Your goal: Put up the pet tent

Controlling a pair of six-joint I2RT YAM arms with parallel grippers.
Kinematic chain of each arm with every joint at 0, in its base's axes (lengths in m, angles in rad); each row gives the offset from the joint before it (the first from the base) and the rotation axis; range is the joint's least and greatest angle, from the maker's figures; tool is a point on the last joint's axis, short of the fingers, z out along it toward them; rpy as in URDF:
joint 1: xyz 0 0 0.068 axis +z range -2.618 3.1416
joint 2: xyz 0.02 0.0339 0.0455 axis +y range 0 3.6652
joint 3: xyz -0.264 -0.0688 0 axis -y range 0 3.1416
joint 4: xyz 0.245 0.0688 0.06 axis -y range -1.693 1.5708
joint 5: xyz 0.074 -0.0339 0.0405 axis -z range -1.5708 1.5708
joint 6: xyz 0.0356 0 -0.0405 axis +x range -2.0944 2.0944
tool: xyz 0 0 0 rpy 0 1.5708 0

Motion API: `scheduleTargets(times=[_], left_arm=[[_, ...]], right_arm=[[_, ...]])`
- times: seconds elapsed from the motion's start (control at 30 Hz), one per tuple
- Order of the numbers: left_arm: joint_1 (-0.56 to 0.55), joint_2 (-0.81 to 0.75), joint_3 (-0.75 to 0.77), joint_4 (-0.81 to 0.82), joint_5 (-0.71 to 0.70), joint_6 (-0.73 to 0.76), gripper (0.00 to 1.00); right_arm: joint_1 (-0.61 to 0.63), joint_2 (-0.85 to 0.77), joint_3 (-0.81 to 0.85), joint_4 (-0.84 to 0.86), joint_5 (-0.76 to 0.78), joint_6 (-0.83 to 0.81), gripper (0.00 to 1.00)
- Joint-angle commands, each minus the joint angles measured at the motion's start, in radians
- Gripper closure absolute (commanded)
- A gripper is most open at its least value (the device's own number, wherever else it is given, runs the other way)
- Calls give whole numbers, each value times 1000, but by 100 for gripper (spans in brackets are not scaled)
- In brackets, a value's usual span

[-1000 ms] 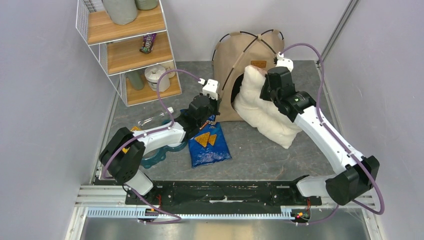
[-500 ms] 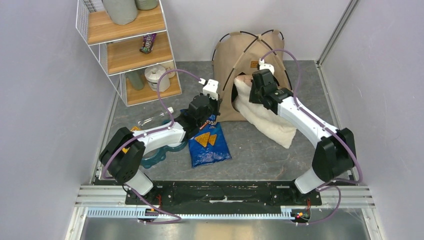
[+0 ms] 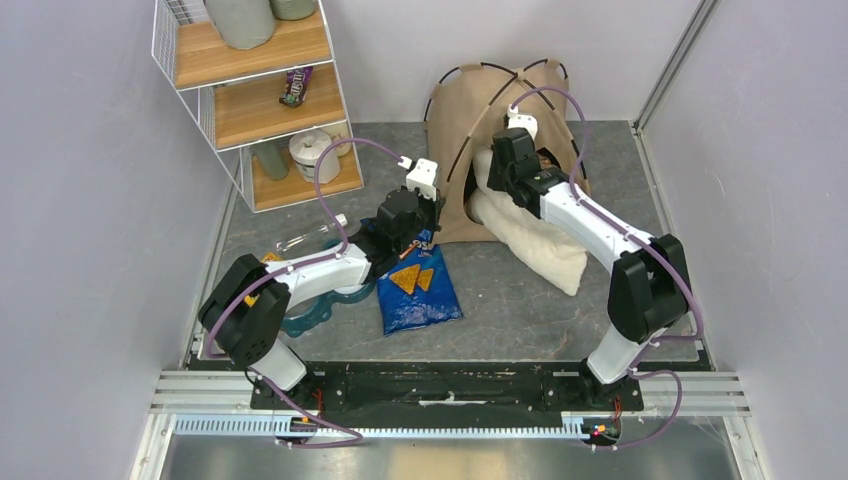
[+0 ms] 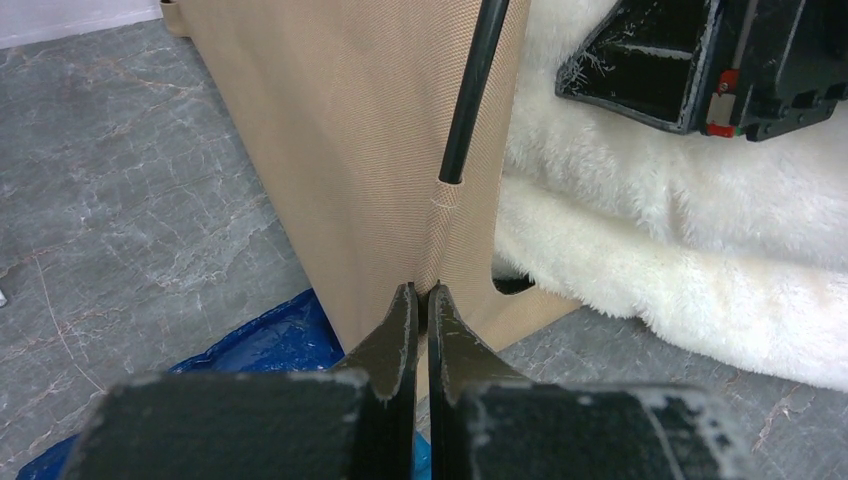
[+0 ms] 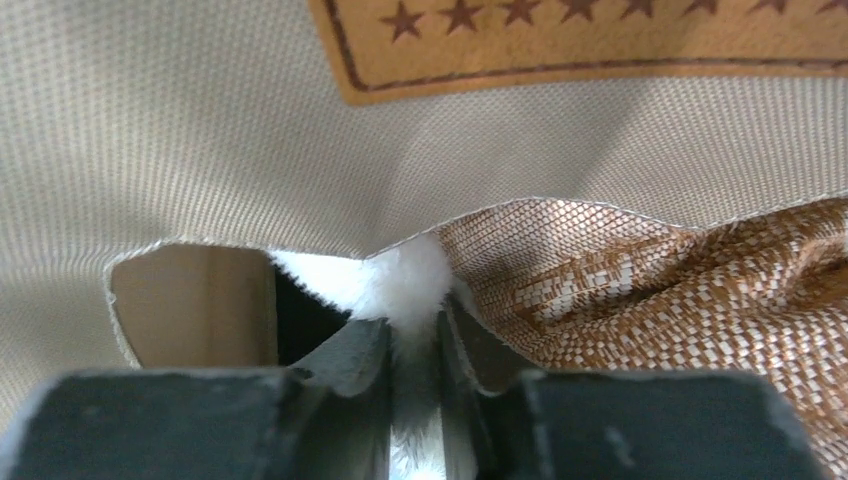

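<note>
The left gripper [image 4: 420, 297] jaws are pinching the hem of the floppy, likely light pet tent [image 4: 350, 150]. The right gripper [image 5: 415, 325] jaws are nipping cushion [image 5: 412, 275] fluff.

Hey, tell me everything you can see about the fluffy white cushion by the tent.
The cushion is a long, thick pad of fluffy white fur, folded over itself, with a woven brown underside showing at one end. Its far end is stuffed into the mouth of the pet tent; the rest trails out onto the grey table. The right gripper pinches a tuft of its fur at the opening.
</note>
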Motion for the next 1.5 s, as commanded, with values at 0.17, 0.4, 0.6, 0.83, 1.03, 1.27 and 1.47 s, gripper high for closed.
scheduleTargets(times=[0.17,0.4,0.6,0.83,1.03,1.27,1.47], left_arm=[[-2,-8,48,7,-2,-16,98],[-2,9,70,-14,-10,-17,98],[-2,17,86,-25,0,-8,98],[-2,27,95,-30,-8,-5,98],[-2,26,97,-41,-13,0,98],[-2,11,84,-47,-12,7,98],[-2,3,81,-48,-3,16,98]], right_arm=[[6,-196,-92,-105,42,-17,37],[6,-343,-112,-131,65,-93,3],[11,-469,-143,-175,-11,-122,3],[101,-492,-303,-225,76,43,1],[157,-443,-452,-24,132,66,1],[157,-307,-379,22,287,-68,5],[156,-288,-372,176,467,-239,3]])
